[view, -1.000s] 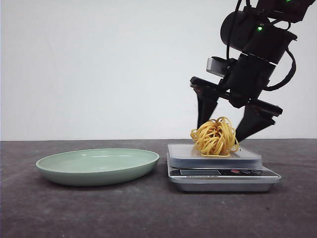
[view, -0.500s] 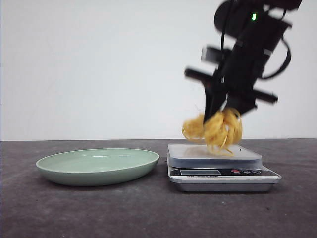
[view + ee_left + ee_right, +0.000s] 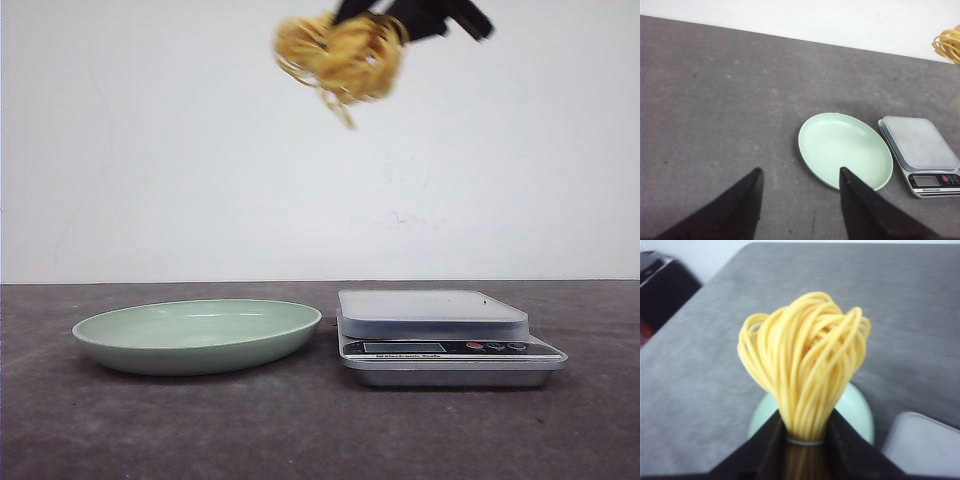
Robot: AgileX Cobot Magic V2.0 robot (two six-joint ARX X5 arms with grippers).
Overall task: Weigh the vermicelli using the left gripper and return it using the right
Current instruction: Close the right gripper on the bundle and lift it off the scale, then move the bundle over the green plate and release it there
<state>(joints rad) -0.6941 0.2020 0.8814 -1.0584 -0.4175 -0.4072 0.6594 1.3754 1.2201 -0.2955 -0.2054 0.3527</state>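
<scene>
Vermicelli [image 3: 340, 55] lifted off scale [image 3: 440, 335], pinched in right pincer [image 3: 805, 432].

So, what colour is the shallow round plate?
Pale green shallow round plate, clearest in the left wrist view.

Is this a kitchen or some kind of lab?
Probably a lab test bench, not a kitchen: a bare dark table against a blank white wall, holding only a green plate and a digital scale, while a robot claw holds noodles.
</scene>
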